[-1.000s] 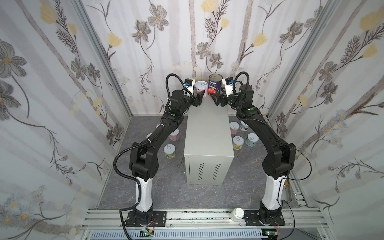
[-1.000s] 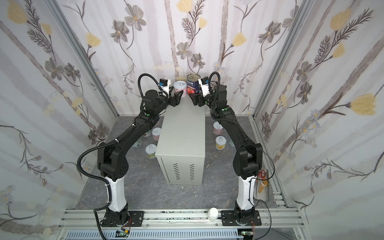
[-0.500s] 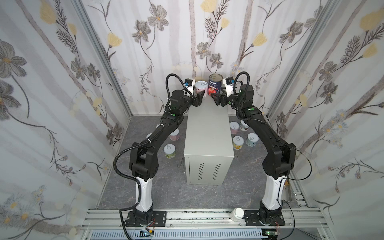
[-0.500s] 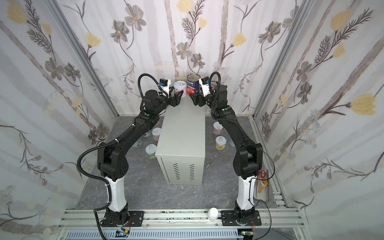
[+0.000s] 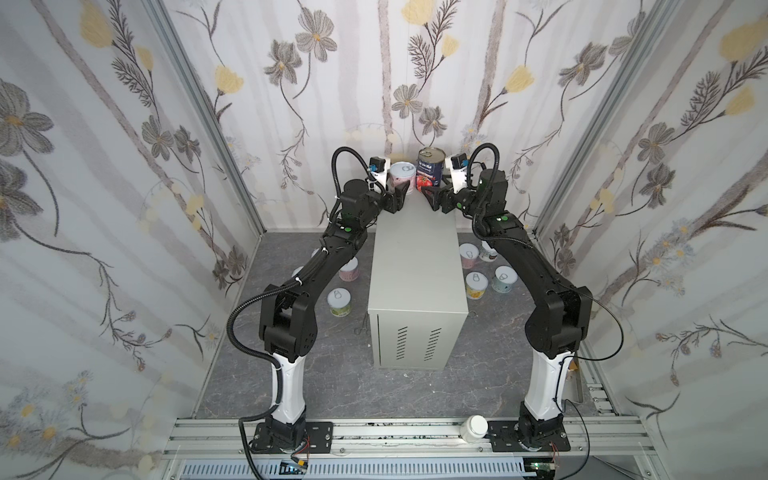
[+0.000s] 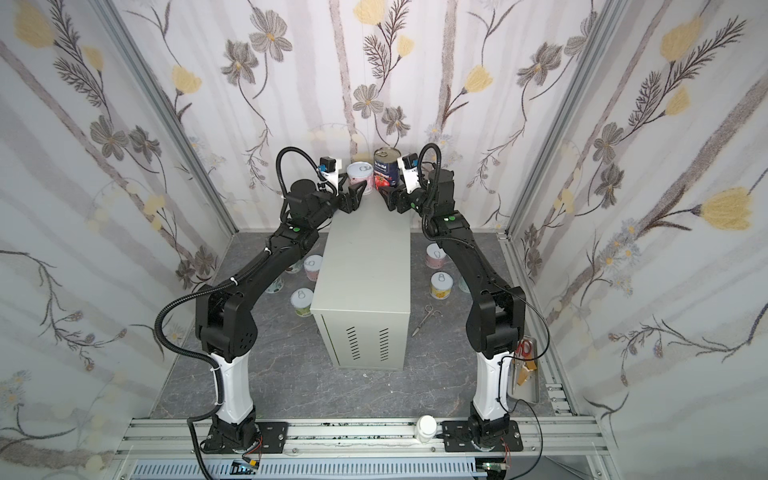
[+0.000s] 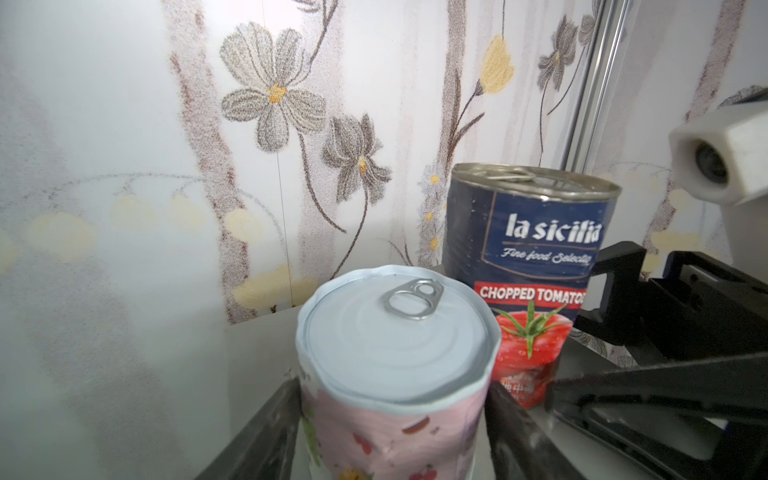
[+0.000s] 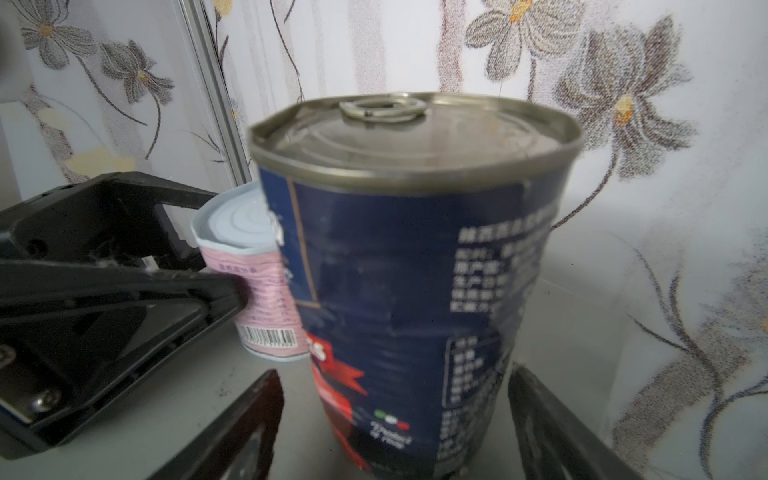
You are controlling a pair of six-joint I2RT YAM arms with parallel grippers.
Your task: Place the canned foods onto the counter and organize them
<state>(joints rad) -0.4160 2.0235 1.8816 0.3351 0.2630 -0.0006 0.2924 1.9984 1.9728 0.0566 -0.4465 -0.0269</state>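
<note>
Left wrist view: a short pink can (image 7: 390, 374) stands upright between the left jaws. They are part-closed and pressed against both its sides, seemingly gripping it. Just beyond it, almost touching, stands the taller tomato can (image 7: 528, 249), also upright.

Right wrist view: the tomato can (image 8: 415, 270) stands between the right jaws. These are open wider than the can, with a clear gap on the side toward the pink can, and hold nothing.

Both cans rest on the tabletop (image 5: 415, 257), the flat top of a tall grey box (image 5: 409, 345). In both top views the pair sits at the tabletop's far end, upper centre of the frame, pink can left of tomato can. The left arm (image 5: 320, 270) and right arm (image 5: 528, 266) each reach in from their own side, so each can lies straight ahead of its own jaws.

Judging from this, the next move is for the left jaws to open and both to back straight out without tipping the cans. Other short cans stand on the floor (image 5: 332, 374) lower in the frame, some (image 5: 340, 302) nearer the left arm, others (image 5: 476, 286) nearer the right.
</note>
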